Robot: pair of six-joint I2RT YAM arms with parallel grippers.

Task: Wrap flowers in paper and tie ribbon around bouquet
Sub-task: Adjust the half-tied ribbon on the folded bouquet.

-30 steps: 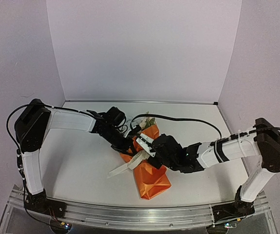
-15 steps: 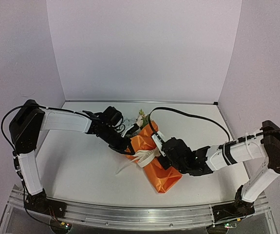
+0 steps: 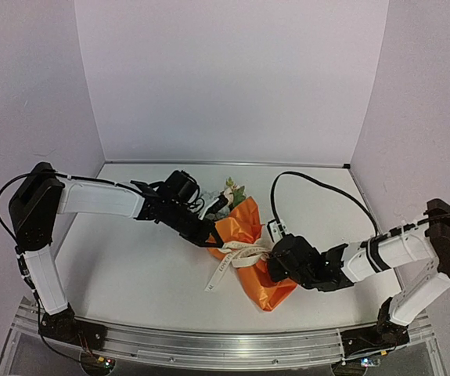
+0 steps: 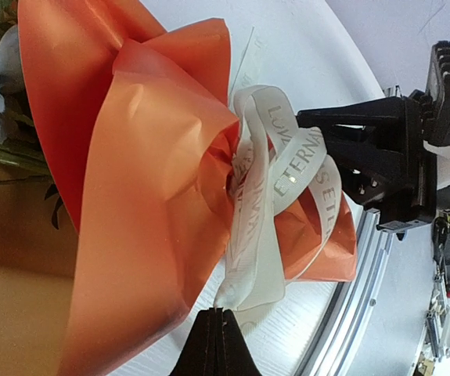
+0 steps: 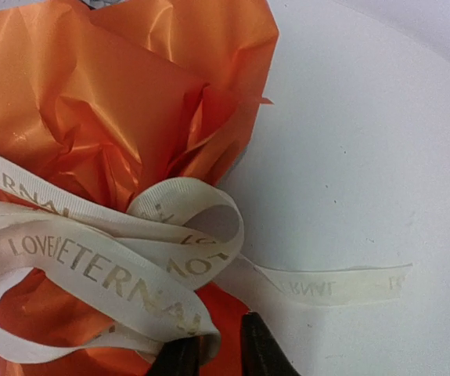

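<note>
Ribbon (image 4: 283,168) round bouquet (image 4: 146,196), left wrist shows left claw (image 4: 218,315) clamping it, right claw (image 5: 220,338) ajar.

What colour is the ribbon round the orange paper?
The cream-white fabric ribbon has tan printed letters; clearest in the right wrist view.

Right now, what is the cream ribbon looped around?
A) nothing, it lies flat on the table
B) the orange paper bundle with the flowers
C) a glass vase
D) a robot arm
B: the ribbon loops around the pinched middle of the orange paper bouquet, as both wrist views show.
</note>
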